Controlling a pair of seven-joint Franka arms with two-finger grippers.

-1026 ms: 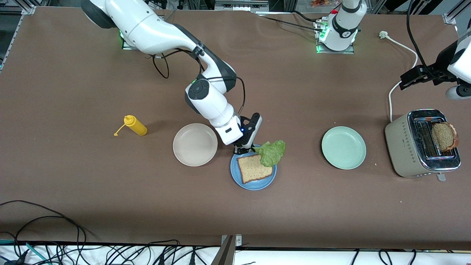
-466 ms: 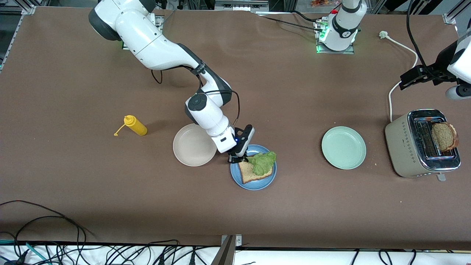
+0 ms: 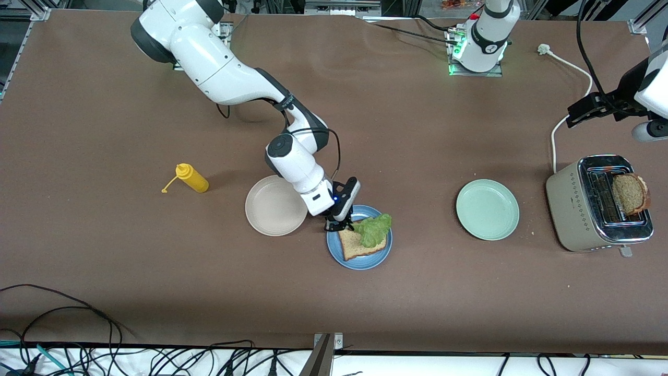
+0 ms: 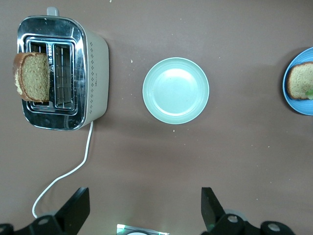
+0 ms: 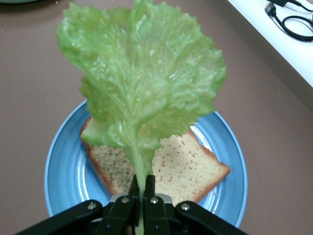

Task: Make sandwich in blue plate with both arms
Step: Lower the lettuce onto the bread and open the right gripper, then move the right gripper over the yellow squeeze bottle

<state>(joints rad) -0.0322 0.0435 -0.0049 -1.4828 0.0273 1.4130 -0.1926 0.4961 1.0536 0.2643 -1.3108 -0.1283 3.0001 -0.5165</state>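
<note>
A brown table [image 3: 156, 271] fills the frame. At centre sits the blue plate [image 3: 342, 255] with one bread slice [image 3: 350, 244] on it. The right gripper [image 3: 342, 225], over the plate, pinches the lettuce leaf [image 5: 142, 83] by its stem above the bread. At the frame's right edge, the left gripper [image 4: 142, 210] waits with jaws wide and empty above the table; a second slice [image 3: 630, 194] stands in the toaster [image 3: 574, 209].

lettuce leaf [image 5: 142, 83]: crinkled pale green
bread slice [image 5: 171, 164]: speckled tan, darker brown crust
blue plate [image 5: 63, 166]: glossy sky blue
toaster [image 4: 93, 73]: cream sides, chrome top
mint plate [image 4: 176, 90]: pale mint green
</note>
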